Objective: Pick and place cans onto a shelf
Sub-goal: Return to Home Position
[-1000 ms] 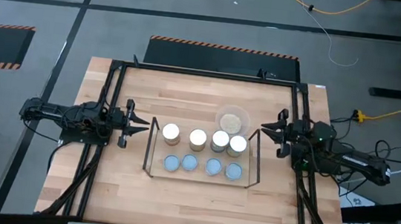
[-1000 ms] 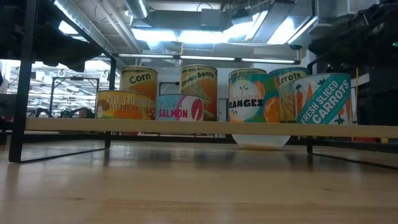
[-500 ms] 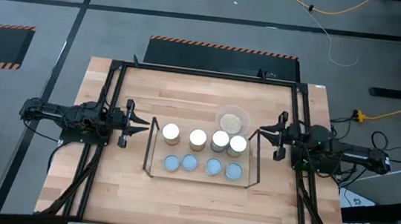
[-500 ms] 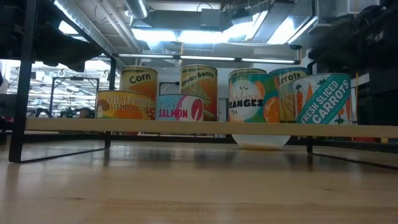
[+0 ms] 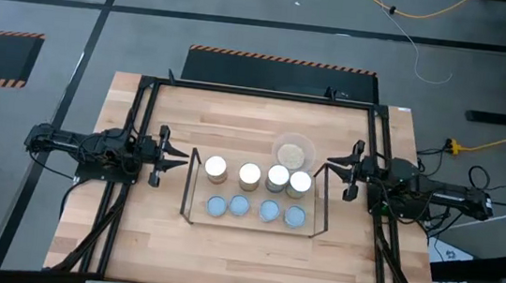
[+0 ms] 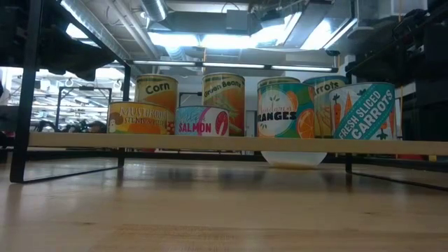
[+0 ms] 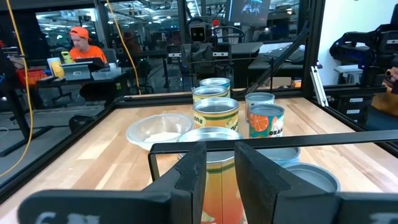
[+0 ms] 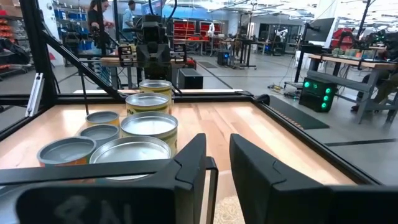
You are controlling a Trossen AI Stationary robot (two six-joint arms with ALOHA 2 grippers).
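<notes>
Eight cans stand upright in two rows on the black-rod shelf (image 5: 322,205) at mid-table: white tops in the far row (image 5: 250,172), blue tops in the near row (image 5: 240,206). In the low view the labelled cans (image 6: 285,112) stand by their bases on the shelf's raised board (image 6: 70,141). My left gripper (image 5: 182,160) waits just off the shelf's left end and my right gripper (image 5: 331,165) just off its right end. Both are empty, with their fingers close together. They also show in the wrist views: my left gripper (image 7: 221,146) and my right gripper (image 8: 217,140).
A clear round dish (image 5: 292,151) with tan contents sits on the table just beyond the shelf's far right corner; it also shows in the low view (image 6: 294,158). A black frame (image 5: 146,130) edges the table. Bare wood lies near and far of the shelf. People sit in the room beyond.
My right arm has swung from a slant to lie level across the table's right edge. Its gripper has turned to point squarely at the shelf's right end and has stayed at about the same spot. The cans and the shelf have not moved.
</notes>
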